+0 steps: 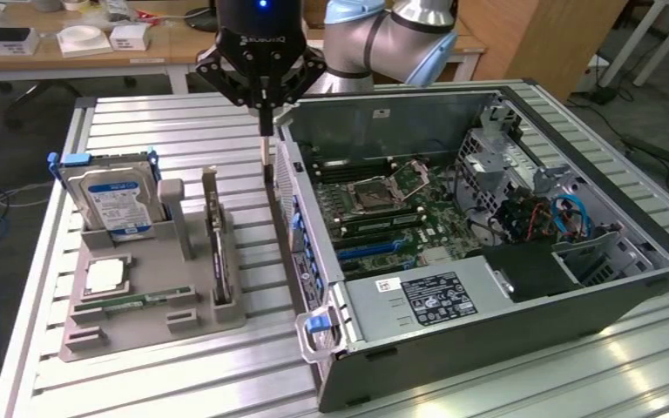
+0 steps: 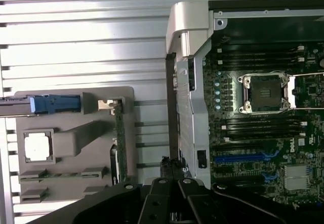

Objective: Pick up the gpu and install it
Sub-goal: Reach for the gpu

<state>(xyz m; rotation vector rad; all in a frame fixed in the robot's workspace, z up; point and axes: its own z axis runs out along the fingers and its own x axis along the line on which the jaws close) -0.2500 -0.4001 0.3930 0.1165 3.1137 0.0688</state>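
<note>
table (image 1: 149, 131): slatted metal | on it: grey parts holder (image 1: 137, 333), open computer case (image 1: 486, 344)

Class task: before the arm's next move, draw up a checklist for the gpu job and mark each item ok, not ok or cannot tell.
1. gpu upright in holder slot: ok.
2. gripper above gpu: not ok; it hangs between holder and case.
3. jaws open for a grasp: not ok; shut.
4. case side open, motherboard exposed: ok.
5. blue slot free: ok.
6. hard drive apart from gpu: ok.
</note>
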